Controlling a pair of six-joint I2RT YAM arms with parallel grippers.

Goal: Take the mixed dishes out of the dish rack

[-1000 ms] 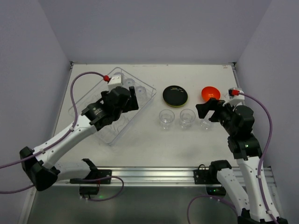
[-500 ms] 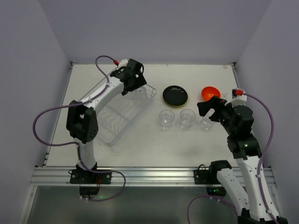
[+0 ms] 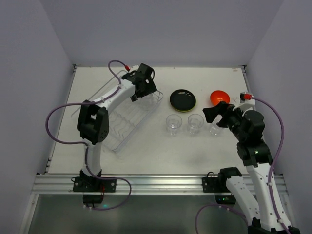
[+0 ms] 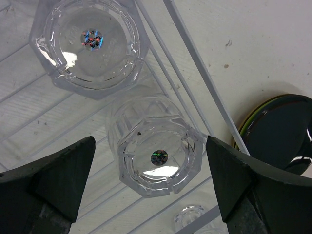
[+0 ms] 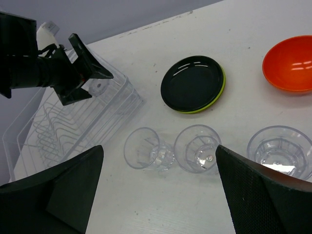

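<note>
Left wrist view: left tool (image 4: 150, 142) released, wide astride a seemingly inverted cup (image 4: 161, 158) in the dish rack (image 4: 199, 63).

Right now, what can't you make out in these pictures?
- Top view: the left hand partly covers the cups in the far corner of the dish rack.
- Left wrist view: a third cup is cut off by the bottom edge.
- Every view: the lime-green plate is mostly hidden under the black plate.

Three clear cups (image 3: 195, 123) in a row on the bench (image 3: 161, 151); black plate (image 3: 183, 99) atop lime-green plate (image 5: 197, 111) beyond; orange-red bowl (image 3: 220, 97) far right; three cups (image 4: 158, 156) in the dish rack (image 3: 124, 139)
</note>
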